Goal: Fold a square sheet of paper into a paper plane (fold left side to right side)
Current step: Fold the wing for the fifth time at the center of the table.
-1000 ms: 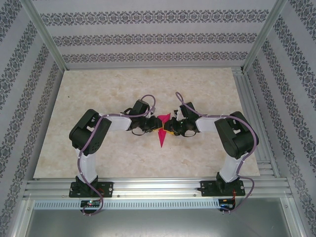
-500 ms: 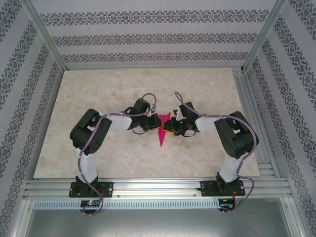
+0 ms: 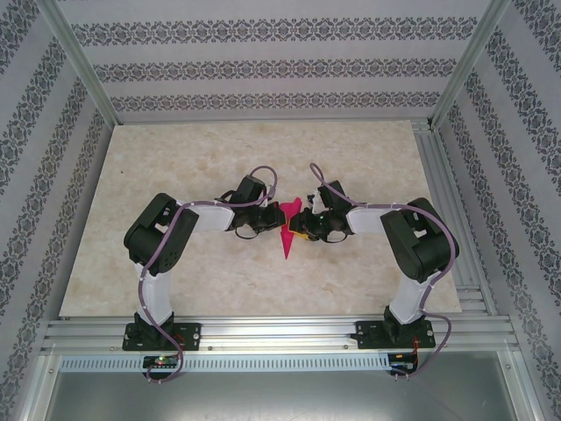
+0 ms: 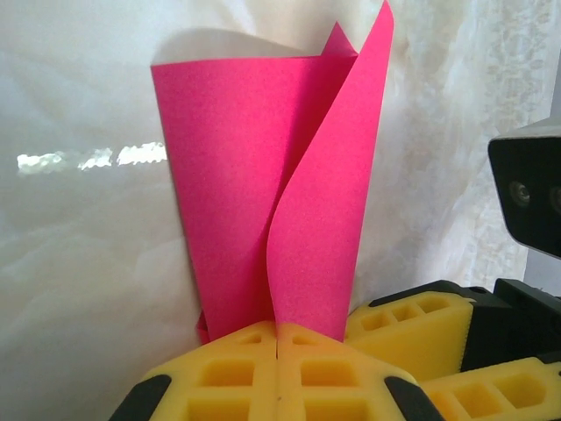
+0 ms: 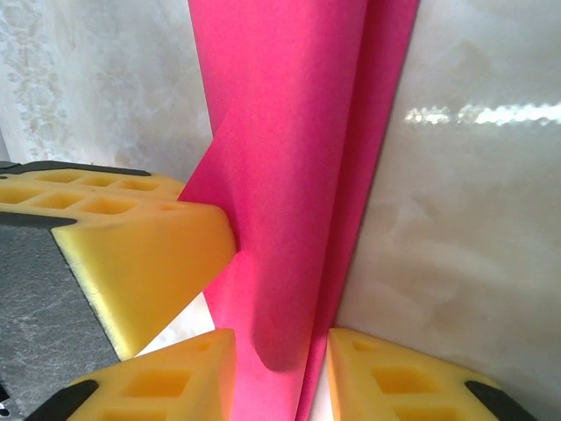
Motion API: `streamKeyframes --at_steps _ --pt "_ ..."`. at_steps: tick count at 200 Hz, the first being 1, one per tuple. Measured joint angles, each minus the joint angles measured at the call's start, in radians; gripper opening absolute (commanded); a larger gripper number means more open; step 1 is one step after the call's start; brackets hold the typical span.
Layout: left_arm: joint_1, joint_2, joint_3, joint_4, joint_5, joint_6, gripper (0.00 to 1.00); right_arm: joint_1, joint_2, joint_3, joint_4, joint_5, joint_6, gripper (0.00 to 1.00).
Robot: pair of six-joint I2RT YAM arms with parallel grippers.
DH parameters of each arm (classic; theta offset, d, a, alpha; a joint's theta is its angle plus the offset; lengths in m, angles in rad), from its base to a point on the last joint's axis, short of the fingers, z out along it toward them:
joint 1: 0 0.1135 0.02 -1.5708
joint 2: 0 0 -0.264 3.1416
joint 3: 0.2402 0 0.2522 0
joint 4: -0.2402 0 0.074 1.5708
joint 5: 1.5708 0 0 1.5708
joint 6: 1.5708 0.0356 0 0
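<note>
The sheet of paper (image 3: 287, 243) is bright magenta, folded into a pointed wedge with its tip toward the near edge, lying mid-table. In the left wrist view one flap of the sheet (image 4: 324, 202) curls upright off the flat layer. My left gripper (image 4: 279, 346) is shut on that flap's lower edge, its yellow jaws pressed together. It meets the paper from the left (image 3: 275, 228). My right gripper (image 3: 299, 232) comes in from the right. In the right wrist view it (image 5: 282, 386) stands open with the sheet (image 5: 298, 132) running between its fingers. The left gripper's finger (image 5: 131, 254) touches the paper's left side there.
The beige marbled table (image 3: 175, 175) is walled by patterned panels, with an aluminium rail (image 3: 280, 338) along the near edge. Both arms bend inward and meet at the centre. The right gripper's yellow fingers (image 4: 408, 324) sit close beside the left jaws.
My left gripper has closed onto the raised flap. The right gripper has opened slightly. The wedge stays in place.
</note>
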Motion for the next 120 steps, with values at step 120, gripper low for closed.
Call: streamKeyframes --at_steps 120 --pt "0.000 0.022 -0.007 0.019 0.003 0.000 0.00 0.003 -0.052 0.001 -0.029 0.001 -0.004 0.30"
